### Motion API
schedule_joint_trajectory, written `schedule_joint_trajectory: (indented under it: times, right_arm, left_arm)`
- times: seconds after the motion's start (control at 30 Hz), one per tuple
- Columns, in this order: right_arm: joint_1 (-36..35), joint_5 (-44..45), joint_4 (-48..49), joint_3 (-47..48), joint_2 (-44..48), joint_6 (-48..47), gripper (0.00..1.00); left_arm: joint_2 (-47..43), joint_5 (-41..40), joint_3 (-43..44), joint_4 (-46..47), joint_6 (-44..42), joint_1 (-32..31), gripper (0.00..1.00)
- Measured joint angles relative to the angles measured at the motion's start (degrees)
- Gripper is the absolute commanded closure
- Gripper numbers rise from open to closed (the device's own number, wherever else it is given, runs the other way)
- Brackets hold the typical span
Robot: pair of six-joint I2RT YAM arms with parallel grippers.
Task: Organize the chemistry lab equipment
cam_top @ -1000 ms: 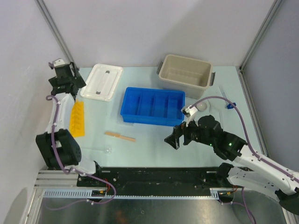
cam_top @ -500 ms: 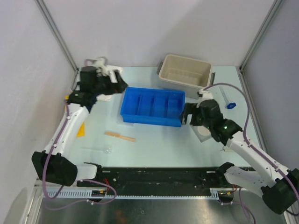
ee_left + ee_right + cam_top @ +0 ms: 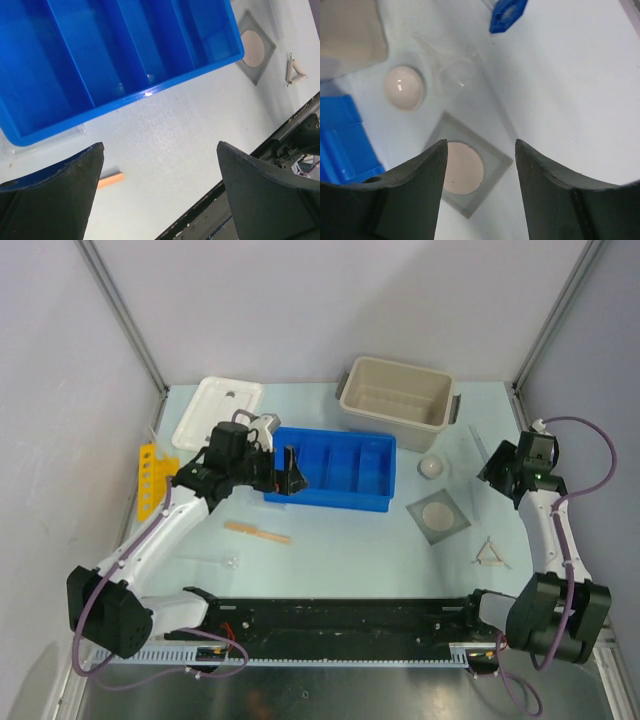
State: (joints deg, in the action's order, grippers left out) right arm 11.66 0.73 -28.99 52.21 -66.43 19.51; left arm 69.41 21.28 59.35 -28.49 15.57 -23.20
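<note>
The tan wooden stick [image 3: 257, 531] lies in front of the blue tray; its end shows in the left wrist view [image 3: 110, 179]. A clear glass tube [image 3: 212, 560] lies near the front left. The grey mesh with white disc [image 3: 438, 516] [image 3: 465, 173] [image 3: 255, 46], the wire triangle [image 3: 489, 555] [image 3: 294, 71] and the small white dish [image 3: 430, 467] [image 3: 404, 88] lie at the right. My left gripper [image 3: 291, 472] [image 3: 160, 190] is open and empty over the tray's left front. My right gripper [image 3: 500, 466] [image 3: 480, 192] is open and empty above the mesh's right side.
The blue divided tray [image 3: 330, 470] [image 3: 115, 55] sits mid-table, with the beige tub [image 3: 395, 392] behind it and the white lid [image 3: 217, 412] at the back left. A yellow rack [image 3: 147, 480] lies at the left. A blue cap [image 3: 507, 12] and a clear glass piece [image 3: 455, 77] lie near the dish.
My left arm has swung from the back left corner to the blue tray. My right arm has pulled from mid-table to the right side, uncovering the mesh and triangle.
</note>
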Motion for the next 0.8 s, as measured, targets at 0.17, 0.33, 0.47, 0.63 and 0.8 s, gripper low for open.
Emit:
schedule_joint_trajectory:
  times: [0.17,0.33,0.47,0.63,0.8]
  right_arm:
    - [2.8,0.04,0.07,0.0,-5.86,-1.64,0.44]
    - [4.59,-0.42,-0.11,0.0,-11.41,-3.15,0.45]
    - [5.66,-1.95,-0.02,0.0,-13.11,-3.74,0.47]
    - [5.53,-3.41,0.22,0.0,-15.06,-3.74,0.48]
    - [2.99,-3.02,0.37,0.0,-17.42,-3.74,0.49]
  left_arm:
    - [-2.69,-0.02,-1.53,-0.28,0.85,-0.04,0.01]
    - [-7.28,-0.28,-2.93,0.48,1.2,-0.04,0.0]
    - [-9.92,-0.74,-3.69,0.52,1.53,-0.04,0.01]
    - [-10.78,-1.14,-3.87,0.76,1.57,-0.04,0.01]
    - [-10.75,-1.09,-4.11,0.96,1.99,-0.04,0.01]
